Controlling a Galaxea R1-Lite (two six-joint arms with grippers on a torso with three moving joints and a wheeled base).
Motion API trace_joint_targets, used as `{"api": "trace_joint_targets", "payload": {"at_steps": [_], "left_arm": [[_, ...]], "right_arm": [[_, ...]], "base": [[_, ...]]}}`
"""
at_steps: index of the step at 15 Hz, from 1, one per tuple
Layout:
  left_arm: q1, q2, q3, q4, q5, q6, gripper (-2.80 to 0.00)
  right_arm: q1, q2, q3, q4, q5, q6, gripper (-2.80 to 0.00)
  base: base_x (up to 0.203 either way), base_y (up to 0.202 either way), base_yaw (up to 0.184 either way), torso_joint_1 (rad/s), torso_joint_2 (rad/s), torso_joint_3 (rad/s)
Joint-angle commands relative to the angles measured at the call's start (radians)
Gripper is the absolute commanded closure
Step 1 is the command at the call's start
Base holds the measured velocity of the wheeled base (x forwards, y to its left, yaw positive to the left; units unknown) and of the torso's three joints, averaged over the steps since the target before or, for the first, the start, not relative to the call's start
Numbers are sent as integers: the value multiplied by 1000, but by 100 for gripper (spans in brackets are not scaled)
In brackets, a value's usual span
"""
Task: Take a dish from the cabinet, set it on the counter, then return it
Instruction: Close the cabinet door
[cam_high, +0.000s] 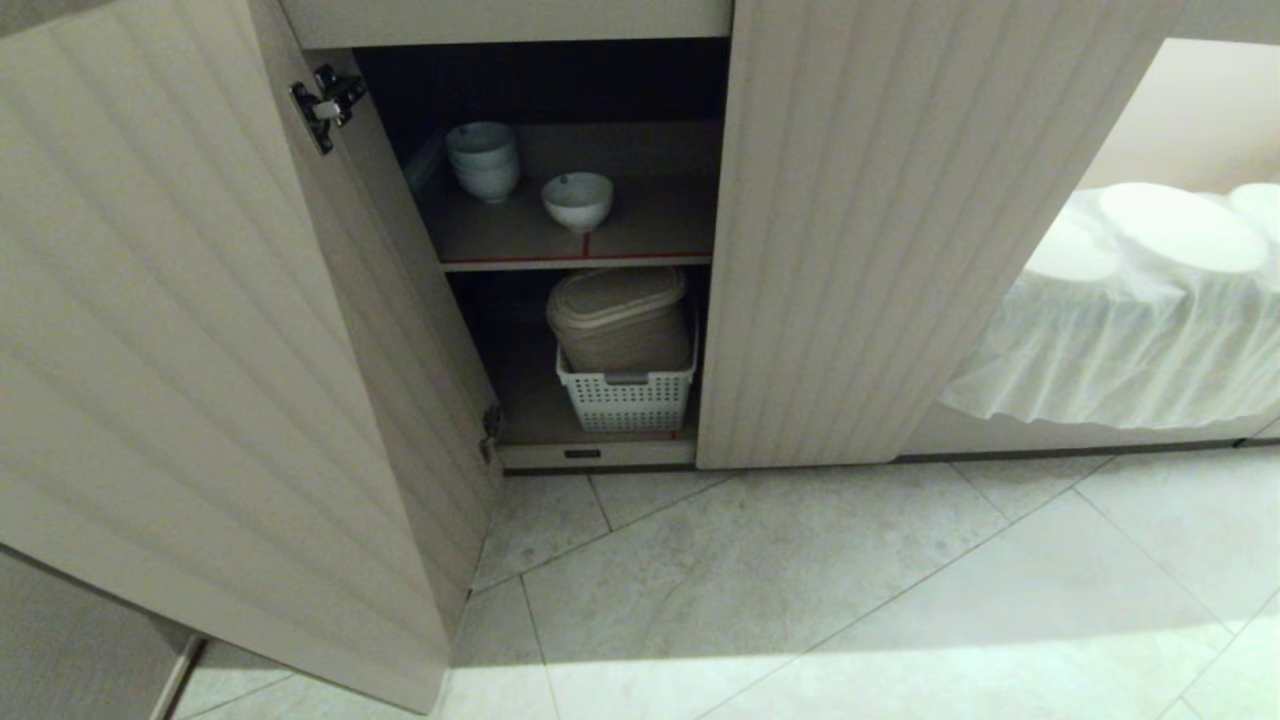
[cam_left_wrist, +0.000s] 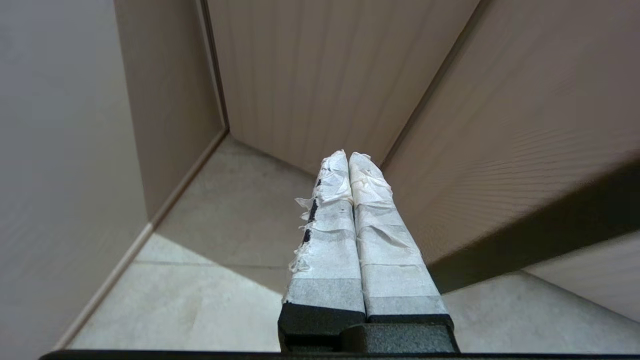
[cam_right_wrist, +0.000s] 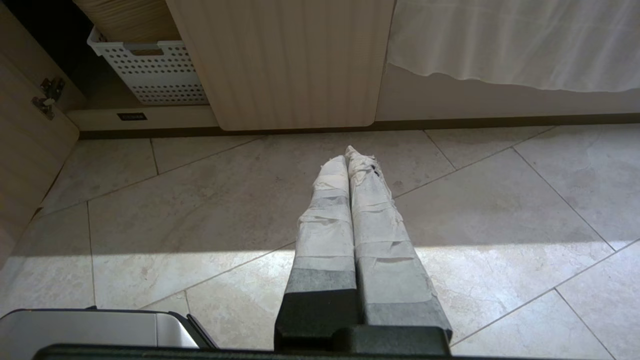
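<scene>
Left gripper (cam_left_wrist: 349, 159): taped fingers pressed together, nothing held; placed outside the swung-open left cabinet door (cam_high: 200, 330).
Bowl (cam_high: 578, 200): seated on upper shelf (cam_high: 640, 235), beyond that door from the left gripper, beside the bowl stack (cam_high: 483, 160).
Right gripper (cam_right_wrist: 352, 156): pressed together, parked over floor.

Neither arm shows up in the head view at all. The open left door (cam_high: 200, 330) runs off the frame's left and top edges, and the cabinet (cam_high: 560, 200) top shelf's back is just dark. Whatever's under the white cloth (cam_high: 1130, 320) is hidden (round lumps, can't tell what). The bin (cam_high: 620, 315) blocks the inside of the basket (cam_high: 628, 400).
</scene>
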Motion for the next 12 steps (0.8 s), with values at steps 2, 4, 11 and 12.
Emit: {"api": "trace_joint_targets", "payload": {"at_steps": [2, 4, 11, 12], "left_arm": [[2, 38, 12, -17, -2, -4, 0], [15, 77, 31, -101, -4, -25, 0], [21, 113, 46, -136, -18, -29, 0], [21, 113, 49, -136, -28, -29, 0]], "right_arm": [[1, 0, 0, -1, 0, 0, 0], [0, 0, 0, -1, 0, 0, 0], [0, 0, 0, -1, 0, 0, 0], [1, 0, 0, 1, 0, 0, 0]], "base": [[0, 0, 0, 0, 0, 0], [0, 0, 0, 0, 0, 0], [0, 0, 0, 0, 0, 0], [0, 0, 0, 0, 0, 0]]}}
